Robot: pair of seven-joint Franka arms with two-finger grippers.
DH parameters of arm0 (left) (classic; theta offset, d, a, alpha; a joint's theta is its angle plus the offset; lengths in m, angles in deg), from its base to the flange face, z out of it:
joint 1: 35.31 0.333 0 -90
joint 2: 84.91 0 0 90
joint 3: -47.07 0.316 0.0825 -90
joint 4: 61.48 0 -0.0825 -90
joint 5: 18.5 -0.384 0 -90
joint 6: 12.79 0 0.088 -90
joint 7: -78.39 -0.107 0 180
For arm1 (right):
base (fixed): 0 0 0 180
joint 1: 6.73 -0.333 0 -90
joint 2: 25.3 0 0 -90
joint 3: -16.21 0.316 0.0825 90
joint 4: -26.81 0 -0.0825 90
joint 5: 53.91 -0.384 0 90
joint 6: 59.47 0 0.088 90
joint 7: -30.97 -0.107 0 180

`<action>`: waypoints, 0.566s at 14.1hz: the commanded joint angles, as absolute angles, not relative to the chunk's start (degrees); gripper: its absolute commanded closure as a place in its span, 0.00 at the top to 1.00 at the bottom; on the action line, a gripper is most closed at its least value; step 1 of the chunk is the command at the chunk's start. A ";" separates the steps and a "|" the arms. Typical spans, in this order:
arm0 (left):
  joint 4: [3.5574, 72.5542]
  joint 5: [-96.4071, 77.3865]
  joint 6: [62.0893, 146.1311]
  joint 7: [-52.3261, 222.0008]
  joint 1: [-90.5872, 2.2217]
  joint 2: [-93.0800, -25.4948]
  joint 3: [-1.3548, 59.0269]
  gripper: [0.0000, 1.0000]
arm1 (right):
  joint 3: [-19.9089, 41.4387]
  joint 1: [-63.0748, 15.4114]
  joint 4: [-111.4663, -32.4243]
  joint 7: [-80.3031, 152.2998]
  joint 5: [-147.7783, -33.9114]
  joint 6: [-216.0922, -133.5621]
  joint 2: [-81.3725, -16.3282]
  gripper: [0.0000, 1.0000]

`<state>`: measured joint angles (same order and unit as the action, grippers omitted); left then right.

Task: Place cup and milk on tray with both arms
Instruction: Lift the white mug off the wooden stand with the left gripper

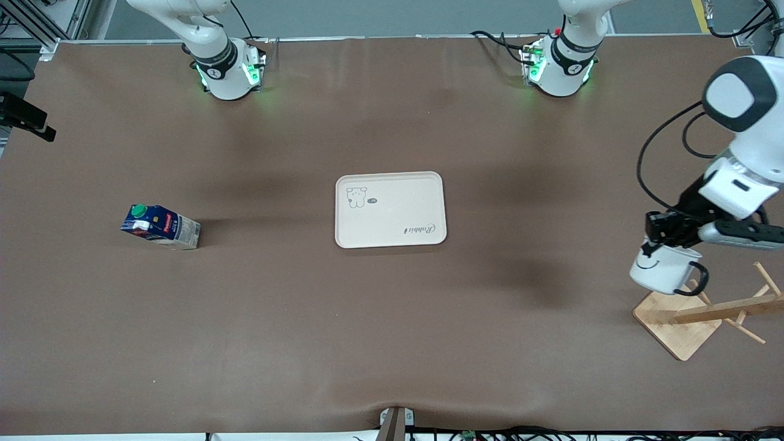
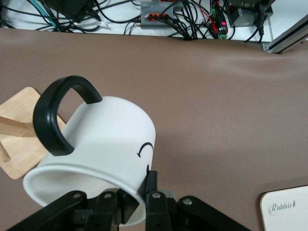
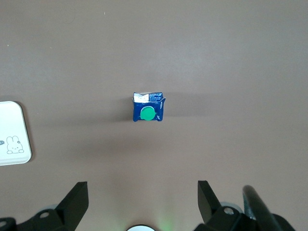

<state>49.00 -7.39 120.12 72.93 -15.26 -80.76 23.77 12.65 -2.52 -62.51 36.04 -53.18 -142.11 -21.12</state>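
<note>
Wooden stand (image 1: 704,315) with square base and slanted pegs at the left arm's end of the brown table (image 1: 392,343)

The front view looks steeply down from high across the brown desk (image 1: 392,343), facing both arm bases. The left wrist view sits close above the white smiley-faced mug with black handle (image 2: 96,154), apparently angled toward the desk's cable-lined edge. The right wrist view looks straight down from higher up. All three views share the cream rectangular tray (image 1: 390,209).
</note>
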 commanded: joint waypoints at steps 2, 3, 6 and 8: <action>48.91 -11.03 118.00 86.52 -14.92 -79.64 17.30 0.00 | 13.49 -1.02 -63.36 36.06 -53.30 -142.00 -20.11 1.00; 48.82 -11.38 117.21 90.21 -15.00 -79.20 15.19 0.00 | 13.49 -1.02 -63.28 36.06 -53.30 -142.00 -20.11 1.00; 47.95 -15.67 117.03 99.28 -19.03 -75.61 12.97 0.00 | 13.49 -1.02 -63.36 36.06 -53.30 -142.00 -20.11 1.00; 46.54 -17.62 116.76 105.51 -22.98 -72.62 12.97 0.00 | 13.49 -1.02 -63.36 36.06 -53.30 -142.00 -20.11 1.00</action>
